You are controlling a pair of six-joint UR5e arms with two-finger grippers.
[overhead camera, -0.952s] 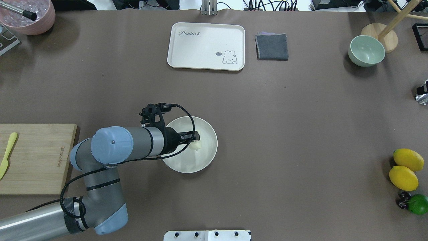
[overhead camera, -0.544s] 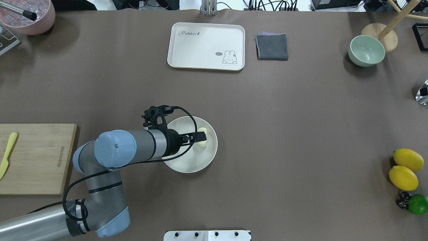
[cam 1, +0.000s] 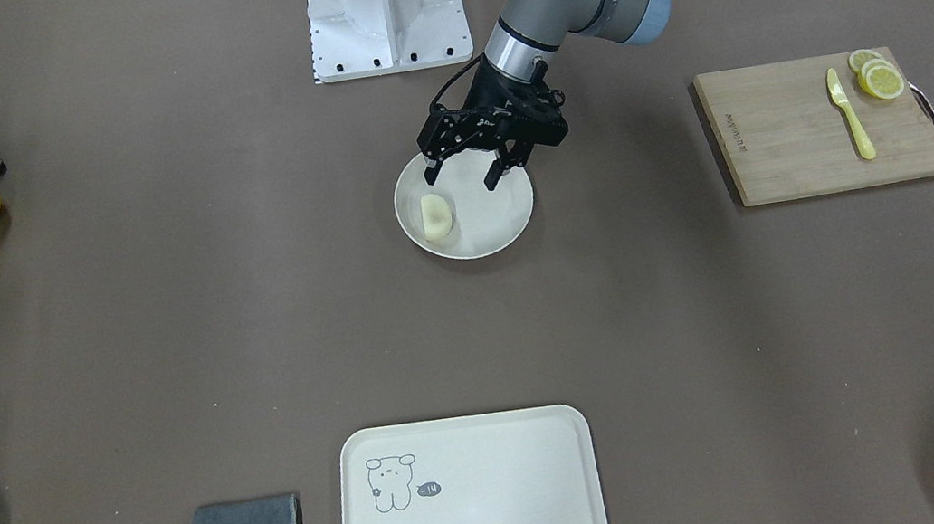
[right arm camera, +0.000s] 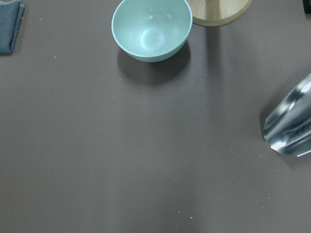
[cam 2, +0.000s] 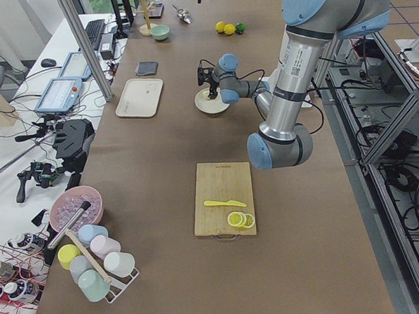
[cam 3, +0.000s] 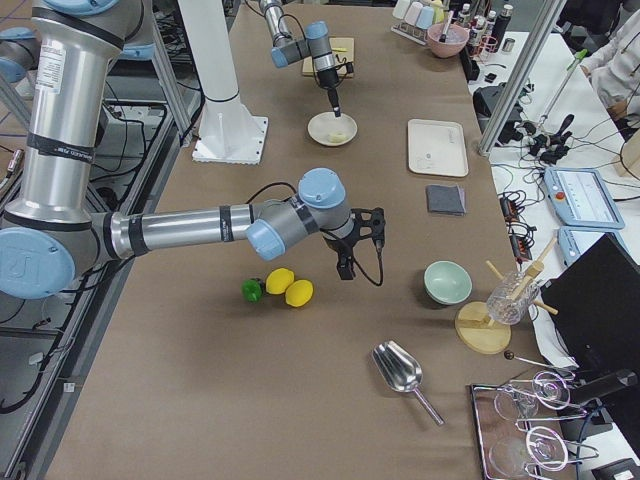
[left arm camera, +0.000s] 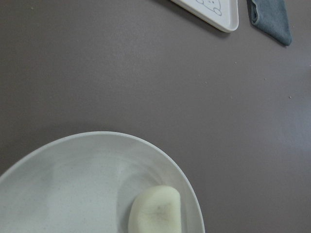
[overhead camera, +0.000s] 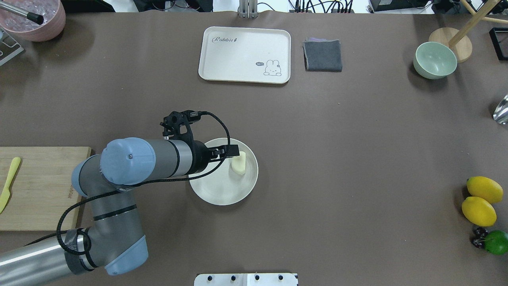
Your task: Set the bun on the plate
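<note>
A small pale cream rounded bun (cam 1: 435, 215) is seen on a round cream-white plate (cam 1: 513, 231); the left gripper (cam 1: 463, 178) is spread apart beside it. The bun is judged soft and light, best pinched gently across its sides.

From overhead, the left arm's wrist (overhead camera: 186, 159) covers the plate (overhead camera: 238, 190) on its side toward the left end of the table (overhead camera: 337, 159), and nearly all of the left gripper (overhead camera: 231, 153); one dark fingertip (overhead camera: 234, 151) pokes out beside the bun (overhead camera: 239, 163). The left wrist camera cuts the bun off at the bottom. The right gripper (cam 3: 343, 266) shows only from the table's right end, its jaws spread wide open. By the table's right edge, a dark lump (overhead camera: 479, 237), maybe cherries, is too small to make out. The scoop (overhead camera: 501, 109) there runs off the frame.
</note>
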